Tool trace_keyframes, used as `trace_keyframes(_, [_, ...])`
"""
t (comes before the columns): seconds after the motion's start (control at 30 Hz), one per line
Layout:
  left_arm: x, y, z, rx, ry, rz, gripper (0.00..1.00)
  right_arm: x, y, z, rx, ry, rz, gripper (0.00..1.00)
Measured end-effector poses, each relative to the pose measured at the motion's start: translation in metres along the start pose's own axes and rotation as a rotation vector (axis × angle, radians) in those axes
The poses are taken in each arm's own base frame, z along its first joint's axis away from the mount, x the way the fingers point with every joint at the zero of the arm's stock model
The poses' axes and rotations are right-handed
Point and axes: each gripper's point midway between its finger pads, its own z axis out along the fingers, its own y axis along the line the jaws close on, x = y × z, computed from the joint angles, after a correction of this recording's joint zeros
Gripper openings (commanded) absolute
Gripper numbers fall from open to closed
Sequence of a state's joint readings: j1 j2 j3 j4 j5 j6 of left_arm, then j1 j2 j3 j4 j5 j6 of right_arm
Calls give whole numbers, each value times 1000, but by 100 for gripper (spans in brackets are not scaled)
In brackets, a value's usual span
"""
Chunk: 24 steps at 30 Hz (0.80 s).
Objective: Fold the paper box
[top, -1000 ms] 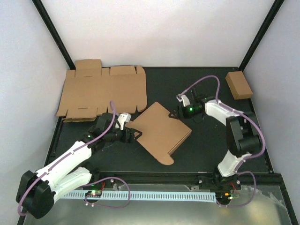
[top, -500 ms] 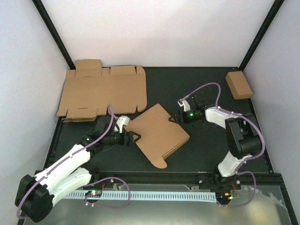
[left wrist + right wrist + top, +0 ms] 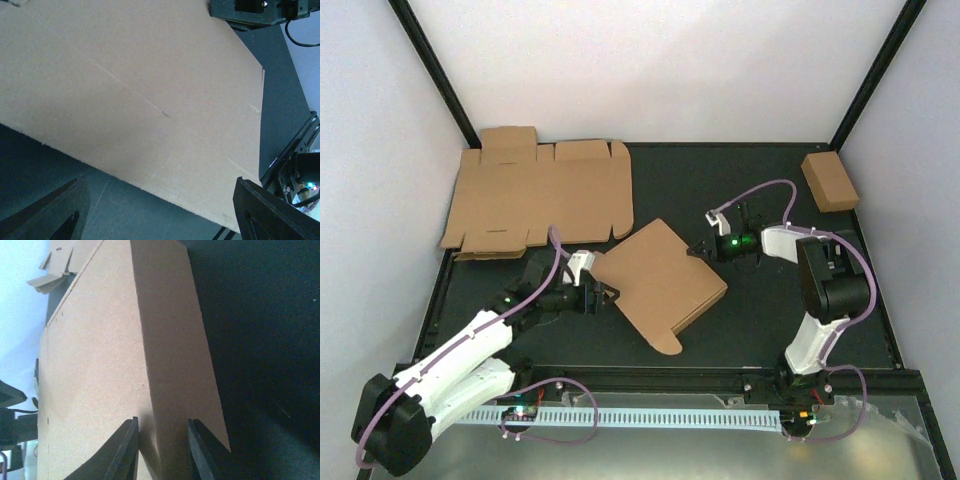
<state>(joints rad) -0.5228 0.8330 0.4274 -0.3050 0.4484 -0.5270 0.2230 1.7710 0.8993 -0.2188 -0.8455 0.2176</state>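
Brown cardboard takes up the middle of the black bench (image 3: 760, 320): the box (image 3: 660, 282) lies there low and flat, turned cornerwise, with a rounded tab sticking out at its near corner. The left claw (image 3: 605, 293) sits low at the box's left edge with its jaws spread wide. In the left wrist view its two dark fingers (image 3: 55, 215) stand far apart at the bottom corners of the picture, the box's broad face runs across ahead of them, and nothing is gripped.

The right claw (image 3: 700, 251) is partway along the box's far right edge, drawn in narrow. Its wrist view shows two fingers (image 3: 125, 452) on either side of the ridge where the box's top meets its side wall. They are still closing on the cardboard, so the claw does not yet have hold of the box by that edge.

A flat die-cut sheet (image 3: 535, 195) of the same cardboard lies at the far left of the bench, near the box's far corner but apart from it. A small box (image 3: 829, 181), shut, sits in the far right corner.
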Motion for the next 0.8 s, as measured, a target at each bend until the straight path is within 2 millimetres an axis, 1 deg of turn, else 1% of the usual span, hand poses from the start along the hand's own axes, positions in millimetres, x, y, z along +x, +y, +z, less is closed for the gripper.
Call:
trace_keyframes(0.17, [0,2,3,-4,7,-12,80,-10,-9,-6,-66,-35,42,24])
trace_keyframes(0.3, [-4,0,2,9,-7,-9,77,-19,-20,-15,-85,-75,69,23])
trace_keyframes(0.37, [-6,-2,2,16,-15,-6,71,-23,-27,-17,-78,-90,78,23])
trace_keyframes(0.5, [-13,-7,5,43,-39,-3,49,-26,-36,-17,-55,-100,88,24])
trace_keyframes(0.57, [-13,-5,13,55,-30,-7,39,-24,-40,-15,-39,-94,97,24])
trace_keyframes(0.63, [-11,0,27,59,-2,-25,35,-22,-44,-13,-29,-87,109,24])
trace_keyframes(0.73, [-5,12,52,42,65,-58,32,-19,-48,-10,-26,-76,126,24])
trace_keyframes(0.8, [-7,13,67,37,97,-66,32,-18,-49,-9,-23,-72,133,25])
